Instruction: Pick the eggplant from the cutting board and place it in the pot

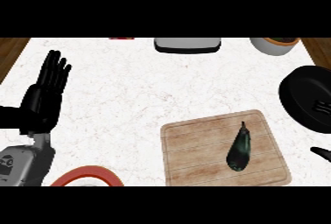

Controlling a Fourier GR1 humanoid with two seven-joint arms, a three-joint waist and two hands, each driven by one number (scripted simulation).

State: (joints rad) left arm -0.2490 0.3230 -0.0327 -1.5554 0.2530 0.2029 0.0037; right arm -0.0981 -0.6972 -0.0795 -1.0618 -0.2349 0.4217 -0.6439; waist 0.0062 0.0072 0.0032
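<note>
The eggplant (238,148) lies untouched on the right half of the cutting board (194,153), stem pointing away from the robot, fat end toward the near edge. To its right, off the board, sits the black pot (298,94), partly cut off by the view's edge, so its far rim cannot be judged. Only the thumb of the right hand (321,152) shows at the right edge, near the board, and its fingertips over the pot; I cannot tell whether its fingers are open or curled. The left hand (45,94) rests at the far left, fingers straight and up, holding nothing. The eggplant is smooth and tapered, so a grip near the thin stem could let it swing or slip; a low carry could knock the pot's near rim
</note>
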